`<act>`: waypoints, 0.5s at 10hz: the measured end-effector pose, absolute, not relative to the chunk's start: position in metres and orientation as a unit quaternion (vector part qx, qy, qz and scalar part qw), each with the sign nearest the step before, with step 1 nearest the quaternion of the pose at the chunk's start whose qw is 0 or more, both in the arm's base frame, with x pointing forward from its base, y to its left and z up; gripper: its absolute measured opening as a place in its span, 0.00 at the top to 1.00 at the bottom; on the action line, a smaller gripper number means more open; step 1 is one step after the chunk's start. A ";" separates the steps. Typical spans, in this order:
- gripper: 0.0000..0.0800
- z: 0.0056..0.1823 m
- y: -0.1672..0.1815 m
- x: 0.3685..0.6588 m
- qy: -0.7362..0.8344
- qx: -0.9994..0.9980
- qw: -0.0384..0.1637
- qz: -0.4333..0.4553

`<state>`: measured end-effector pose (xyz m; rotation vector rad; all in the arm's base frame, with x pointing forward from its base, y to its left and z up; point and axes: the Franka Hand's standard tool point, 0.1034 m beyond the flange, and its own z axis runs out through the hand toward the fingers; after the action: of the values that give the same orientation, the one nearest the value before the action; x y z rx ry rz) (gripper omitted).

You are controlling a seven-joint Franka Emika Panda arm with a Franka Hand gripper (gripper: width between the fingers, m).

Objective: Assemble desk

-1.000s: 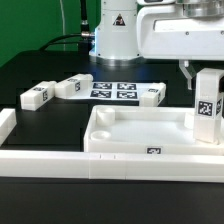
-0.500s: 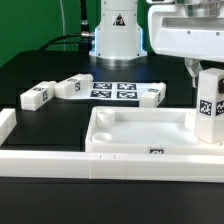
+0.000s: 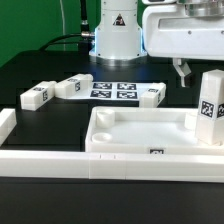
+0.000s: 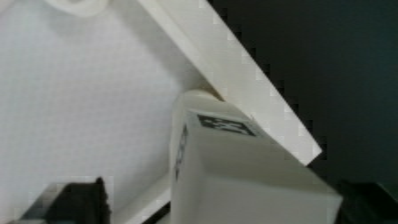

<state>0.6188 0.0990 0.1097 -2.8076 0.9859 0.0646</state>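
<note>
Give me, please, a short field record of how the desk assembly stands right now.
tabletop: rim up, behind the border wall
upright leg: standing in a tabletop corner, exterior view's right
loose legs: three lying flat beyond the tabletop
fingers: open, the visible one apart from the upright leg
marker board: among the loose legs

The upright leg block (image 3: pixel 210 108) stands just under the pincer (image 3: pixel 204 74), in the tabletop (image 3: pixel 130 142) corner at the exterior view's right. The tabletop stretches away from the pincer toward that view's left. Behind it, a lying leg block (image 3: pixel 150 95) rests nearest the pincer, beside the marker board (image 3: pixel 113 90). A second leg block (image 3: pixel 72 87) and a third leg block (image 3: pixel 37 95) lie beyond the board, farthest from the pincer. The border wall (image 3: pixel 100 163) runs in front of the tabletop.
</note>
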 end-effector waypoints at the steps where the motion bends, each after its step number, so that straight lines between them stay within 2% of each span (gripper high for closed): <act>1: 0.19 0.110 0.099 0.619 0.304 -0.949 0.083 0.019; 4: 0.19 0.110 0.099 0.619 0.187 -0.979 0.085 0.009; 5: 0.19 0.109 0.099 0.618 0.130 -0.989 0.074 0.003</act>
<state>0.6184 0.0991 0.1095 -2.9670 0.3912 0.0103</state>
